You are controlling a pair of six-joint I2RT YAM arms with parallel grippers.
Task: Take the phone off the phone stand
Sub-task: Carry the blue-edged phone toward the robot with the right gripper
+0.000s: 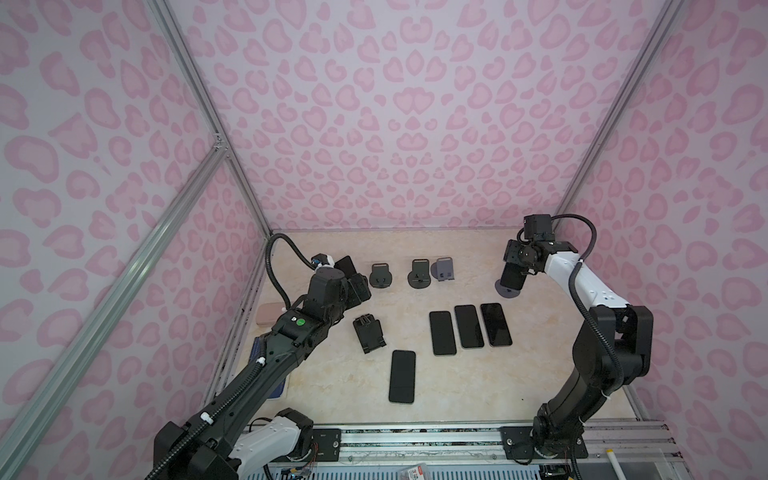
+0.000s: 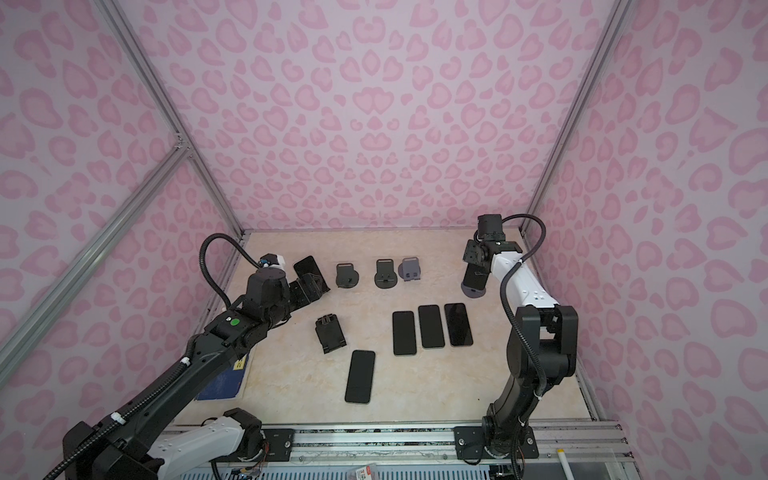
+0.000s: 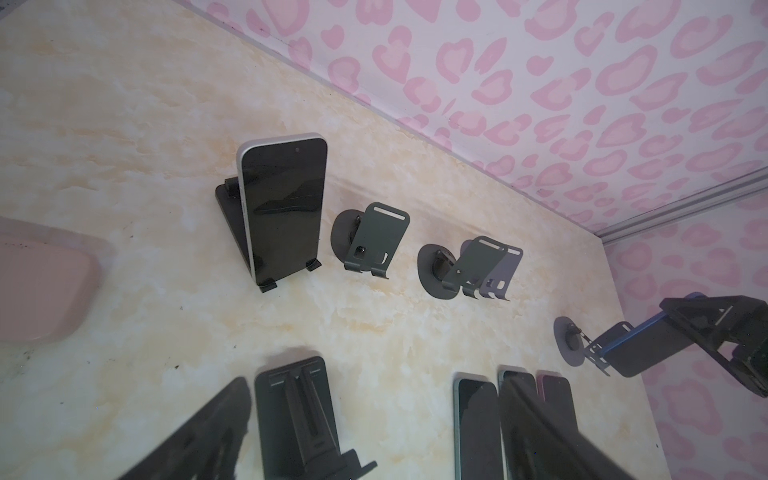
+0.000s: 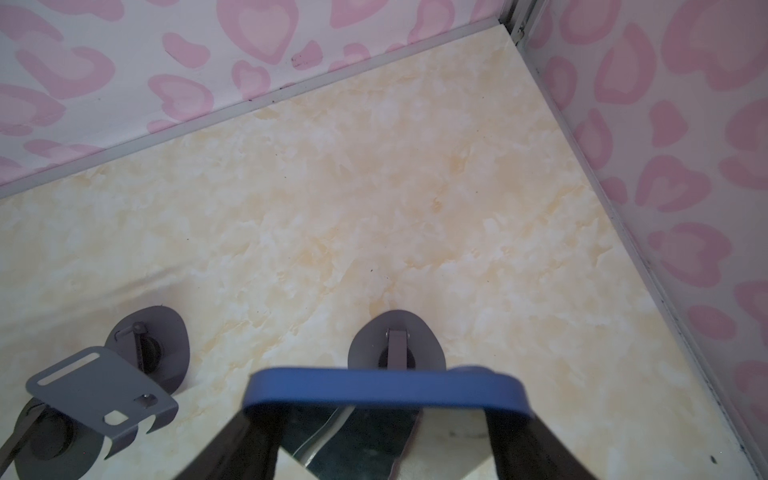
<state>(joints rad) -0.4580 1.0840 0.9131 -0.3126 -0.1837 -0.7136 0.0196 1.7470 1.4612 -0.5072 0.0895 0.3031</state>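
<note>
Right fingers (image 4: 524, 446) clasp blue phone (image 4: 382, 386) on grey stand (image 4: 397, 338).

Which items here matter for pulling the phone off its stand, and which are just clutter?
Job:
- right gripper, closed on blue phone
- its grey stand
- white-edged phone on black stand

Lying about:
- four flat phones
- three empty upright stands
- folded black stand
- pink case
- blue pad

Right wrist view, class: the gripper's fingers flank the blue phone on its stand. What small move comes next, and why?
Probably lift the blue phone up out of the grey stand: the right gripper looks closed on its side edges.
</note>
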